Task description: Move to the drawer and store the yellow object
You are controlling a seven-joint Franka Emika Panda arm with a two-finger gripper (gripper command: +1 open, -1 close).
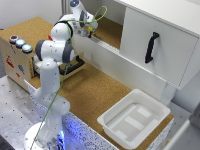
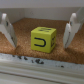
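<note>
A small yellow cube [image 2: 42,39] with a black U-shaped mark rests on a cork surface, just behind a white ledge [image 2: 35,70]. My gripper [image 2: 39,46] is open, with one white finger [image 2: 8,31] on each side of the cube and a gap to both. In the exterior view the gripper [image 1: 89,31] reaches down to the raised cork shelf at the back, and the cube shows as a small yellow patch between the fingers. The drawer [image 1: 75,66], light wood with a black bar handle, sticks out of the wooden box [image 1: 15,60] at the exterior view's left, partly behind the arm.
Round coloured buttons [image 1: 20,43] top the wooden box. A large white cabinet with a black handle [image 1: 151,47] stands at the exterior view's right. A white plastic tub [image 1: 134,117] sits on the lower cork table [image 1: 95,92]. A yellow-green cable [image 1: 100,12] runs along the arm.
</note>
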